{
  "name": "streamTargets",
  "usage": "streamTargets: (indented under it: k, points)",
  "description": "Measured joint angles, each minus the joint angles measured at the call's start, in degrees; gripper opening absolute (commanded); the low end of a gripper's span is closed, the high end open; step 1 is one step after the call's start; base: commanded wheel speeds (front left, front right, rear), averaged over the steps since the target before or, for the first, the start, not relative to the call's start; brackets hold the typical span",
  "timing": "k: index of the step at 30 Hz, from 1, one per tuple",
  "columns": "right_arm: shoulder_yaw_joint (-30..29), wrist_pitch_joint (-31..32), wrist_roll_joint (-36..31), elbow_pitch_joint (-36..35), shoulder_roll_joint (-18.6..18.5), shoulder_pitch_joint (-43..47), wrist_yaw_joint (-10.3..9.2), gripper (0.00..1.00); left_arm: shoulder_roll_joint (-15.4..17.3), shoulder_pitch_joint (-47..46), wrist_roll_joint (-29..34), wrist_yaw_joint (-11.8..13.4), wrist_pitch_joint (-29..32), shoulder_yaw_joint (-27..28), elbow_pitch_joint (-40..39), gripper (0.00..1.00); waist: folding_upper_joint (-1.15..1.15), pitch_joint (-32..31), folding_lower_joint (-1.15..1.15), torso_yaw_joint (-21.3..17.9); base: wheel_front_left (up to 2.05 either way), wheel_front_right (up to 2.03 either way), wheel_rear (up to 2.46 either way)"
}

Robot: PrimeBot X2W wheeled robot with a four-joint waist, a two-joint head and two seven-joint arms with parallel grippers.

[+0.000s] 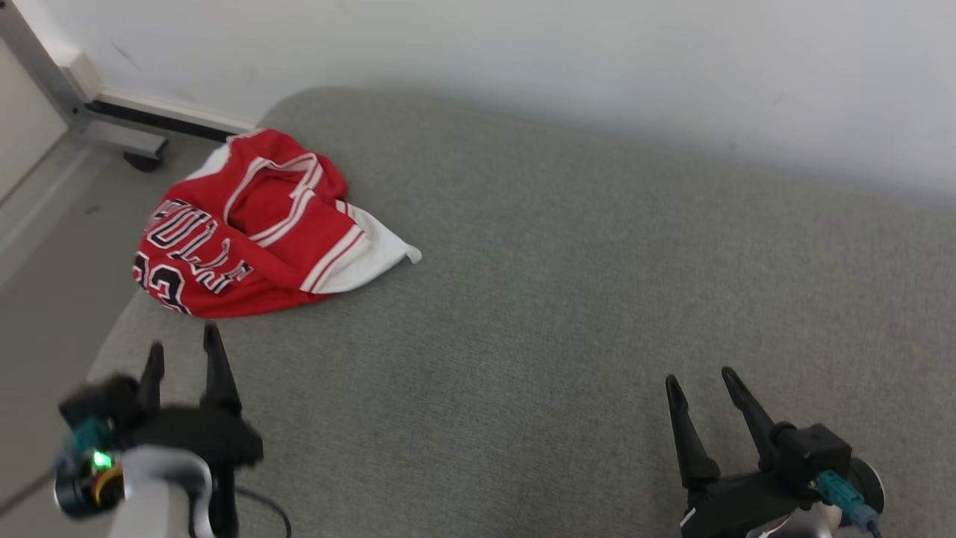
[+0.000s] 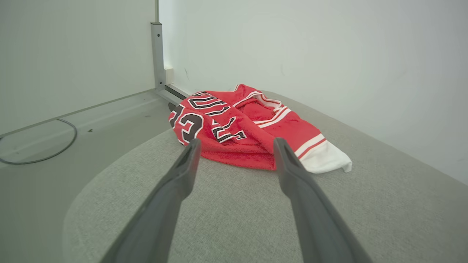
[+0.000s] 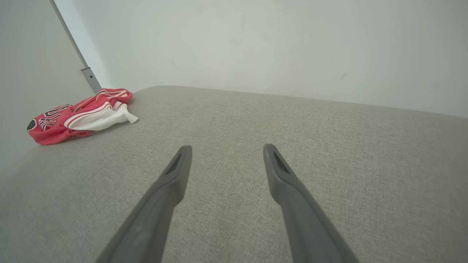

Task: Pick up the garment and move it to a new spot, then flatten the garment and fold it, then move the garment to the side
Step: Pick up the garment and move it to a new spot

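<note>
The garment [image 1: 254,228] is a red jersey with white trim and black lettering, lying crumpled near the far left corner of a grey padded surface [image 1: 567,299]. My left gripper [image 1: 183,336] hangs open just short of the jersey's near edge, nothing between its fingers. In the left wrist view the jersey [image 2: 241,128] lies straight ahead, beyond the open left gripper [image 2: 236,144]. My right gripper [image 1: 698,377] is open at the lower right, far from the cloth. From the right wrist the garment [image 3: 78,117] shows at the far left, past the open right gripper [image 3: 225,148].
A white wall [image 1: 597,67] runs along the back of the surface. A metal frame post [image 1: 45,75] and its base stand on the floor at the far left. A cable [image 2: 44,146] lies on the floor left of the surface's edge.
</note>
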Motion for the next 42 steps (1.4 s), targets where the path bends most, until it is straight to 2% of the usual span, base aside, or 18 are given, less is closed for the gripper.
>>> streamTargets:
  k: [4, 9, 16, 22, 27, 31, 33, 34, 42]
  points:
    - [1.74, 1.57, 0.0, -2.57, -1.4, -1.87, 0.0, 1.0, 1.93, -10.04, -3.43, -0.94, 6.22, 1.37, 6.16, 1.0, 0.0, 3.58, 0.0, -1.37, 0.0, 0.0, 0.0]
    - [3.14, 2.97, 0.02, -5.65, -2.93, -3.47, 0.0, 1.0, 5.75, -20.52, -6.3, 0.57, 13.7, 3.85, 12.23, 1.0, 0.0, 8.16, 0.01, -3.87, 0.0, 0.0, 0.0]
    - [3.34, 3.75, 0.19, -8.88, -4.02, -4.22, 0.0, 1.0, 8.86, -29.28, -9.35, 0.24, 23.26, 4.74, 17.22, 1.0, 0.01, 13.95, 0.01, -8.38, 0.0, 0.0, 0.0]
    - [3.2, 3.96, 0.19, -11.02, -4.11, -4.42, 0.0, 1.0, 12.1, -31.56, -8.84, 2.47, 25.51, 4.86, 19.35, 1.0, 0.0, 17.63, 0.0, -11.72, 0.0, 0.0, 0.0]
    - [2.67, 3.92, 0.18, -12.01, -4.01, -4.94, 0.0, 1.0, 12.03, -31.89, -8.83, 3.89, 26.55, 4.71, 22.46, 1.0, 0.0, 21.33, 0.0, -14.33, 0.0, 0.0, 0.0]
    - [2.67, 3.43, 0.14, -11.62, -3.58, -5.37, 0.0, 1.0, 13.23, -33.25, -8.9, 4.53, 27.85, 4.78, 24.57, 1.0, -0.02, 23.02, -0.02, -16.17, 0.0, 0.0, 0.0]
    - [2.96, 3.13, 0.3, -11.11, -3.47, -5.53, 0.0, 1.0, 13.73, -33.31, -8.89, 4.85, 27.92, 4.69, 25.33, 0.15, -0.02, 23.27, -0.02, -16.82, 0.0, 0.0, 0.0]
    - [3.31, 2.9, 0.49, -10.81, -3.41, -5.61, 0.0, 1.0, 13.91, -33.44, -8.88, 4.93, 28.04, 4.6, 25.65, 0.0, -0.02, 23.15, -0.02, -16.96, 0.0, 0.0, 0.0]
    - [5.14, 0.81, 1.68, -6.56, -1.83, -6.4, 0.0, 1.0, 15.4, -32.56, -8.77, 3.63, 29.38, 3.34, 25.46, 0.0, -0.01, 19.22, -0.01, -16.35, 0.0, 0.0, 0.0]
